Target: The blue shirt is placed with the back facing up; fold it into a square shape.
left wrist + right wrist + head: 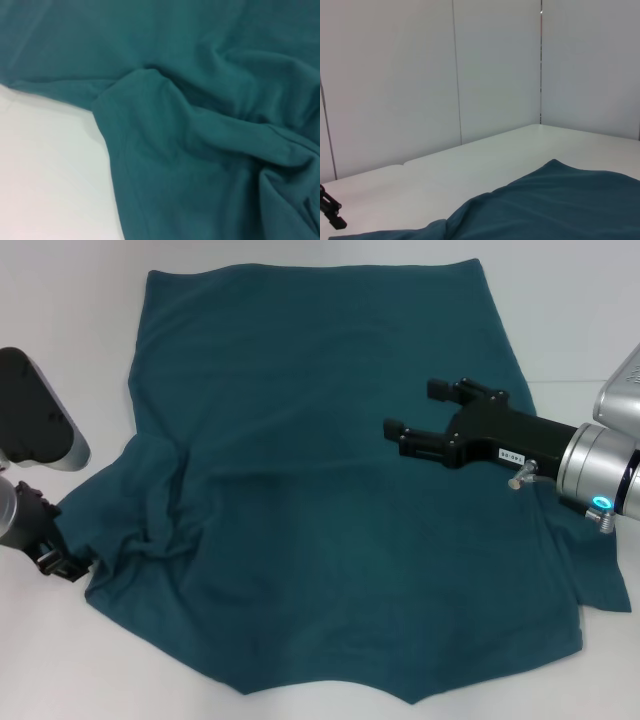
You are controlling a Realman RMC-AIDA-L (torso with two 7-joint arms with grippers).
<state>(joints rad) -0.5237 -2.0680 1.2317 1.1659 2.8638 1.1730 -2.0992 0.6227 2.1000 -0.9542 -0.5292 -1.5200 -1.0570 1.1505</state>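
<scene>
The large, dark teal-blue short-sleeved shirt of soft, wrinkly fabric (pixel 330 490) lies spread on the white table (pixel 60 300), plain side up, no print visible. Its left sleeve region is bunched into folds (pixel 150 510); the remainder lies mostly flat.

The left gripper (pixel 62 558) sits low at the left edge of the shirt, at the bunched sleeve. Whether its fingers are pinching the cloth cannot be told; the left wrist view shows only rumpled fabric (pixel 210 150) and table surface.

The right gripper (pixel 418 412) hangs above the right half of the shirt with its two black fingers spread apart and nothing between them.

Risks from this state:

- Uneven fold. The bunched left sleeve likely carries its wrinkles into any fold, giving a lumpy, non-square edge.
- Fabric drag. If the left gripper pulls before the cloth is secured, the whole shirt may slide instead of folding.
- Multi-layer pinch. The heaped folds make it likely that extra layers are caught, pulling the body panel along with the sleeve.
- Snagging. If the spread right fingers descend over the panel, they may rake the flat cloth and crease it.
</scene>
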